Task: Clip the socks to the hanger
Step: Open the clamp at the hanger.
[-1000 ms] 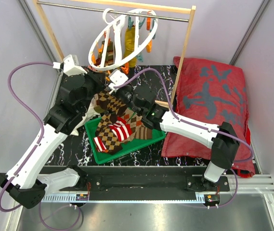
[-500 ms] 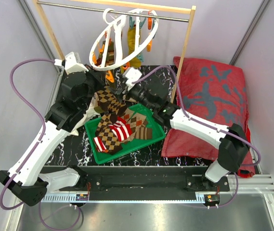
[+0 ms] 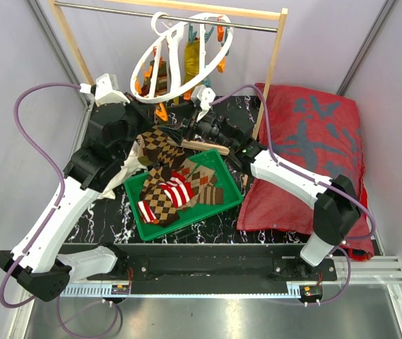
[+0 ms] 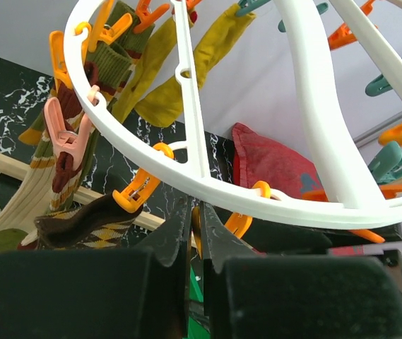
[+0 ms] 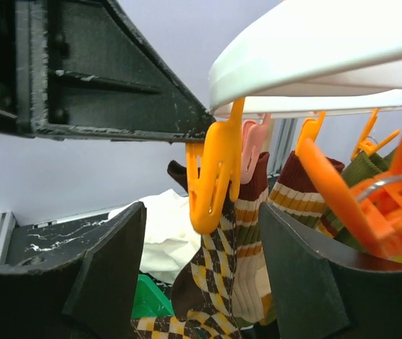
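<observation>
A wooden rack frame (image 3: 273, 63) is standing at the far side of a black marbled tabletop (image 3: 109, 219), carrying a metal rod (image 3: 116, 10) across its top; a big red cushion (image 3: 314, 155) with grey print is lying on the right, just beside the frame's right post; a green tray (image 3: 134, 192) is sitting near the middle; a white cloth (image 3: 131, 168) is lying crumpled at the tray's far left corner.

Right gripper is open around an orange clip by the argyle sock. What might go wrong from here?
The orange clip seems to bite only the edge of the argyle sock; its hanging weight may pull it free. The right gripper straddles that clip under the hanger; backing out sideways could snag it and swing the ring. The left gripper, shut close under the ring, may bump it.
</observation>
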You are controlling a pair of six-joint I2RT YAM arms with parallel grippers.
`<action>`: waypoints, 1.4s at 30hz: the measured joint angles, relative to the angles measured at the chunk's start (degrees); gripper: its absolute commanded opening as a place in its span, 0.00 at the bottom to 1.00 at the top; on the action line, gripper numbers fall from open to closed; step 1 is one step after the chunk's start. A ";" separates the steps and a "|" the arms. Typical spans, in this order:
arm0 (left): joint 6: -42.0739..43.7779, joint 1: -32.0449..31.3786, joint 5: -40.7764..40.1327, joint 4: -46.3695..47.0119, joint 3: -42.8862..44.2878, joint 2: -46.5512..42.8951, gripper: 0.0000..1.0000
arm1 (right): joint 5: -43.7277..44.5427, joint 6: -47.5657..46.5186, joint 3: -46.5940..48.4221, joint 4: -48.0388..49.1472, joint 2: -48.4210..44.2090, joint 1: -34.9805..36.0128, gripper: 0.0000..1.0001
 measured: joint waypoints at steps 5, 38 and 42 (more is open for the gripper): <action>-0.70 0.02 1.16 0.02 0.02 0.07 0.00 | -1.16 2.80 1.60 1.44 2.25 -0.74 0.64; -0.76 0.39 9.49 2.67 -0.07 -3.39 0.72 | -2.89 8.00 1.81 2.73 3.34 -1.79 0.00; -0.50 0.39 9.38 2.56 -0.07 -1.53 0.69 | -2.73 7.21 1.84 2.03 3.34 -1.68 0.00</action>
